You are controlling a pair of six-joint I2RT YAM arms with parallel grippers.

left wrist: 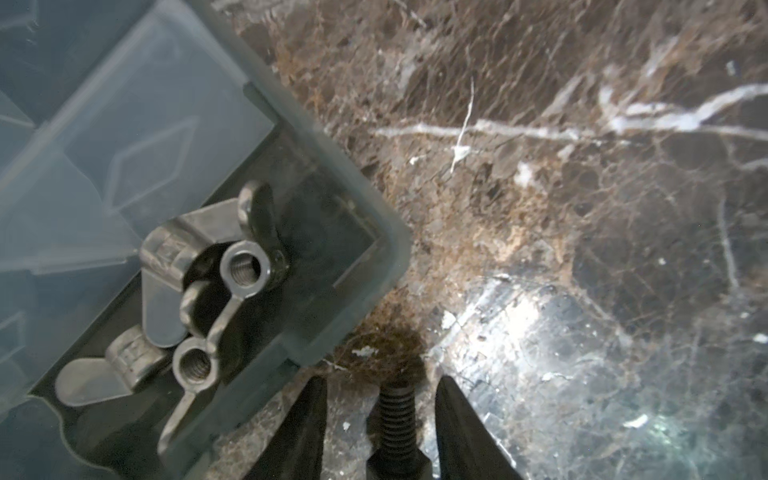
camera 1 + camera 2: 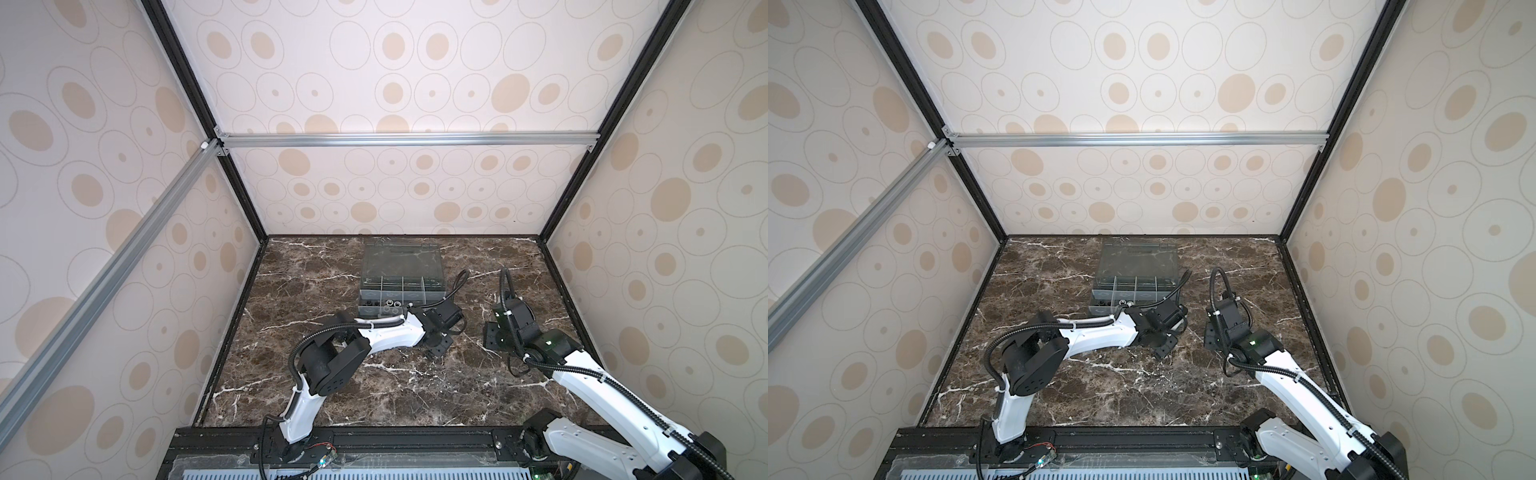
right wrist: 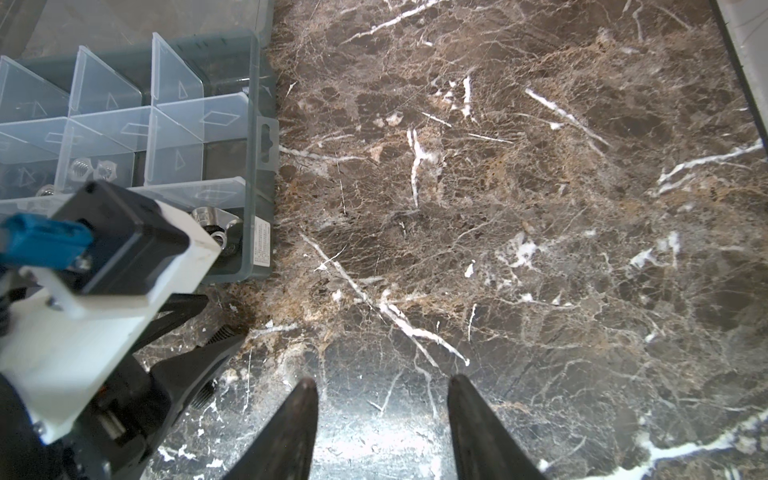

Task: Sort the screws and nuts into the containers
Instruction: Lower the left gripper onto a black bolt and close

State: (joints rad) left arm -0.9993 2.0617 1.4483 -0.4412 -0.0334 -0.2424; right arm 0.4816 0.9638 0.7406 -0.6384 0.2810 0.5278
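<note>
A dark threaded screw [image 1: 392,415] is seen low against the worktop [image 1: 582,166], just outside the near corner of the organizer box [image 1: 374,266] and apart from its wall. It is flanked by the two fingers of the left claw [image 1: 381,380], which are held apart. A gap is visible on either side of the shaft, so nothing is clamped. Whether the screw rests fully on the worktop cannot be told. Inside the corner cell [image 1: 332,224], the one closest to the screw, several silvery wing nuts [image 1: 243,268] are piled against one another. In both top views the box's clear lid [image 2: 401,259] is laid open toward the back wall. The right claw [image 3: 382,378] is held over bare worktop beside the box, its fingers spread and empty.
</note>
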